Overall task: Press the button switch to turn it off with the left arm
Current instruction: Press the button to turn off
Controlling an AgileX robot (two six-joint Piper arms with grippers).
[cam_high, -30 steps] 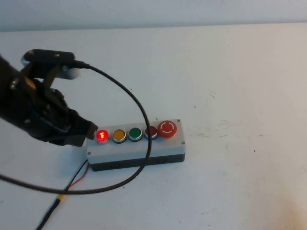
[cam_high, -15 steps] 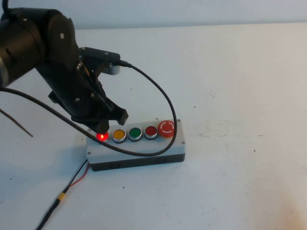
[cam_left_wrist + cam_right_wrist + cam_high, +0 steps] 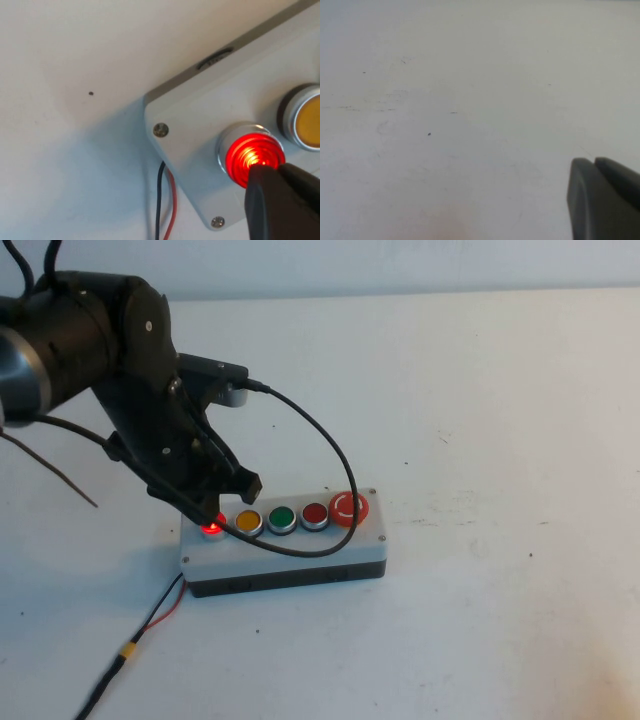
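Pressing is in hand: the left gripper [image 3: 212, 508], jaws closed together, is poised on the lit button switch [image 3: 251, 157] at the grey box's [image 3: 300, 552] end, beside the yellow button [image 3: 249, 521]. Further downward push is judged needed until the light dies. The right gripper [image 3: 606, 200], jaws closed, is seen only over bare white table [image 3: 500, 390].

The white table [image 3: 500, 390] carries a grey button box [image 3: 285, 560] (five buttons in a row on its top), resting flat near the front-left. Thin red and black wires [image 3: 165, 605] trail from the box's left end across the tabletop.
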